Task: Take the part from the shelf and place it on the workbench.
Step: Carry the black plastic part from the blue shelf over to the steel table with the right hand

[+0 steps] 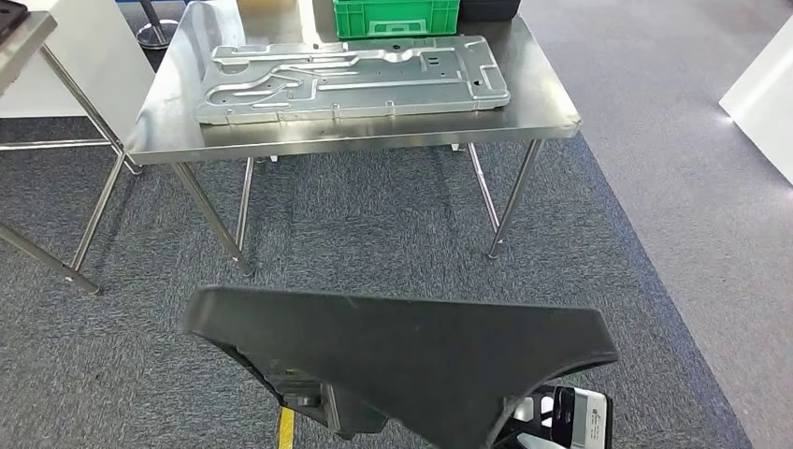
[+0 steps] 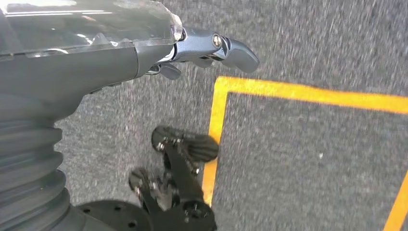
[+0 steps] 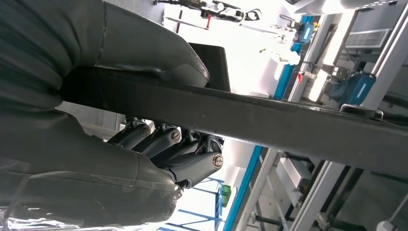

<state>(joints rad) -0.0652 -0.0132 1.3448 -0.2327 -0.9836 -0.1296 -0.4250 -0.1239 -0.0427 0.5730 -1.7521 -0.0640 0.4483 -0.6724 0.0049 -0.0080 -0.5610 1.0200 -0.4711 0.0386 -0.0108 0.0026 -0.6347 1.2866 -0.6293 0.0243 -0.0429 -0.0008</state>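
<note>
A large flat black part [image 1: 402, 346] with rounded corners hangs low in front of me, above the carpet and short of the workbench. My right hand [image 3: 159, 144] grips its edge [image 3: 269, 115], with the thick thumb on one face and the dark fingers [image 3: 192, 161] curled against the other. The steel workbench [image 1: 547, 108] stands ahead on thin legs. My left hand [image 2: 211, 48] hangs over the carpet with its fingers stretched out and nothing in them.
A long stamped metal panel [image 1: 355, 79] covers most of the workbench top, and a green crate [image 1: 397, 14] sits behind it. Another steel table [image 1: 23, 42] stands at the left. A white block [image 1: 762, 94] is at the right. Yellow floor lines [image 2: 216, 125] mark the carpet.
</note>
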